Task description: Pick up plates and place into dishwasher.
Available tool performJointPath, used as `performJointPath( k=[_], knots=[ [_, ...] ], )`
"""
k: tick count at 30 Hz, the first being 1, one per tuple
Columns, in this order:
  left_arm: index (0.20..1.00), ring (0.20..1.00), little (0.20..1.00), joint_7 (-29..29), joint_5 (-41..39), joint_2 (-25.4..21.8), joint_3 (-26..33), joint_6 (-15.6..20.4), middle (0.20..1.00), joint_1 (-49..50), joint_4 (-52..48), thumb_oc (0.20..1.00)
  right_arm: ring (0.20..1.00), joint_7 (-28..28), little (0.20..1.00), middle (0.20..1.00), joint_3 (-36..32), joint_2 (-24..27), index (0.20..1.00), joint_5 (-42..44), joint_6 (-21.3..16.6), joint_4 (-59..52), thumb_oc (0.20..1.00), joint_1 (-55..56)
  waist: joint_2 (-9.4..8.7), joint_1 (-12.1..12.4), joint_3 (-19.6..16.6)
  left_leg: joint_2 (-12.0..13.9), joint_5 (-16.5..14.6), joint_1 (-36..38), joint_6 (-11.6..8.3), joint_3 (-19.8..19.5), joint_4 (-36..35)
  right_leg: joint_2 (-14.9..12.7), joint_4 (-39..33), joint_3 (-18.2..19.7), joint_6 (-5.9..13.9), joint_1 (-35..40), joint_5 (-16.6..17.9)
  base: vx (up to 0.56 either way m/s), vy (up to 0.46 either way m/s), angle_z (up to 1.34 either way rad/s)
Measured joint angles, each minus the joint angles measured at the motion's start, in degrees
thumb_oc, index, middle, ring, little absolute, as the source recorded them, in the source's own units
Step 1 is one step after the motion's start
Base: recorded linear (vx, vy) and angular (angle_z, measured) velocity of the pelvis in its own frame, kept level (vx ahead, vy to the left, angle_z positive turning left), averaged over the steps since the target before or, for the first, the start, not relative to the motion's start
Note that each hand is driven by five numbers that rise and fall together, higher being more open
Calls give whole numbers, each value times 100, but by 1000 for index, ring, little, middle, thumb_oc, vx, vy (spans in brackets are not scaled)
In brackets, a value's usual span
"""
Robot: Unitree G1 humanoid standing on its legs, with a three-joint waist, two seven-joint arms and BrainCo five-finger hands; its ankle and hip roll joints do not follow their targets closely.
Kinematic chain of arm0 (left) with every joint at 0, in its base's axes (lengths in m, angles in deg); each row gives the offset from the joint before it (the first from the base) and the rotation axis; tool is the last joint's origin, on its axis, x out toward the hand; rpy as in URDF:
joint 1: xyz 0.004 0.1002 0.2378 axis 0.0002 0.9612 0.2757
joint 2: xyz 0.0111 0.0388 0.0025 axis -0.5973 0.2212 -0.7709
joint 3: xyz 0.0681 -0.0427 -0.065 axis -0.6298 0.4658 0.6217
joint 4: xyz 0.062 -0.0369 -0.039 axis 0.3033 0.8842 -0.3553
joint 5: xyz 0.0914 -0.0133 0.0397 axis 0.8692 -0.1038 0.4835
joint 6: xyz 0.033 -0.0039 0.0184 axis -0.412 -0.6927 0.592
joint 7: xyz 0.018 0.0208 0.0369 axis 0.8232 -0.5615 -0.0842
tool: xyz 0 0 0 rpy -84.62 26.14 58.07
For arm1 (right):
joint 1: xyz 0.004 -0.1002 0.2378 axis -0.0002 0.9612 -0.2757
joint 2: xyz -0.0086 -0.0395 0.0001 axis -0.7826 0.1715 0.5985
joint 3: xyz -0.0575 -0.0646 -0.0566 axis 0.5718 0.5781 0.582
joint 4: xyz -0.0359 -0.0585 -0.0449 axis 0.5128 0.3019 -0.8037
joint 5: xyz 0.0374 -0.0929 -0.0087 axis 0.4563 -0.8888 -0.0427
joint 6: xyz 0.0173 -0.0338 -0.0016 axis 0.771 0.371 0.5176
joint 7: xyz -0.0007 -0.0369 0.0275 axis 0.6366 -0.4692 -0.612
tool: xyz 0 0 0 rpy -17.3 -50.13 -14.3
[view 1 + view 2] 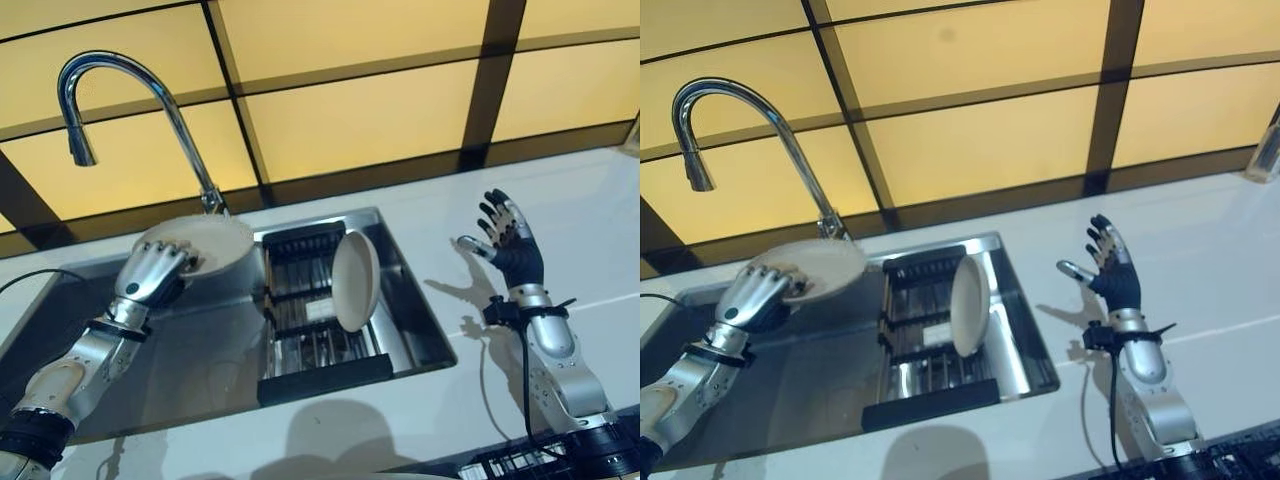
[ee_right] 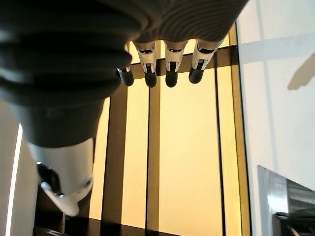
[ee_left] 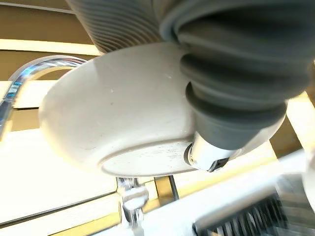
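My left hand [image 1: 152,272] is curled round the rim of a cream plate [image 1: 212,246], holding it above the left side of the sink [image 1: 420,335] near the tap's base. Its underside [image 3: 123,123] shows close up in the left wrist view, with my thumb pressed against it. A second cream plate [image 1: 356,280] stands on edge in the black rack [image 1: 318,345] in the right half of the sink. My right hand [image 1: 512,245] is raised over the white counter to the right of the sink, fingers [image 2: 170,64] straight and spread, holding nothing.
A tall curved chrome tap [image 1: 140,95] rises behind the sink's left half. Yellow wall panels with dark strips [image 1: 350,120] back the counter. White counter [image 1: 590,210] stretches to the right. Another black wire rack's edge [image 1: 520,460] shows at the bottom right.
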Motion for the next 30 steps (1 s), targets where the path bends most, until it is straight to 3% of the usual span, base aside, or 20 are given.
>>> performJointPath(
  k=[2,4,9,15,19,30],
  knots=[
    [200,200,200,324,-817,546,366,148,200,1,-343,200,1000,67,1000,1000,-11,-5,1000,-177,-27,-23,1000,-67,-22,63,-13,-10,0,-2,1,-25,0,-4,-56,-8,4,31,14,-38,-14,8],
    [200,200,200,827,-1360,747,452,320,200,1,-707,200,1000,59,1000,1000,-11,-6,1000,-314,-26,-25,1000,-202,-72,120,-37,-7,0,-16,0,-36,1,2,-82,-18,3,31,23,-42,-17,2],
    [200,200,200,2467,-2834,1016,511,583,200,-22,-1276,200,1000,-133,1000,1000,-14,2,1000,-502,-26,-237,1000,-615,-111,139,-36,-10,0,-18,0,-42,1,1,-90,-23,8,36,27,-52,-13,1],
    [200,200,200,4307,-4543,1280,387,523,200,-284,-1925,200,1000,-736,1000,1000,94,9,1000,-667,-13,-314,1000,-934,-157,158,-25,-14,0,-21,1,-39,1,0,-143,-22,12,56,61,-47,2,-1],
    [200,200,200,4916,-4871,1361,241,338,200,-585,-2005,200,1000,-1286,1000,1000,381,225,1000,-833,32,-337,1000,-1123,-165,181,-21,-17,0,-23,0,-41,1,1,-168,-24,12,64,72,-34,-9,0],
    [200,200,200,5829,-5352,1365,47,13,200,-814,-2014,200,1000,-2602,1000,1000,809,744,1000,-871,221,-524,1000,-1942,-302,289,50,-46,0,-28,1,-131,2,-8,-243,-119,12,132,81,-28,-2,4]
  ],
)
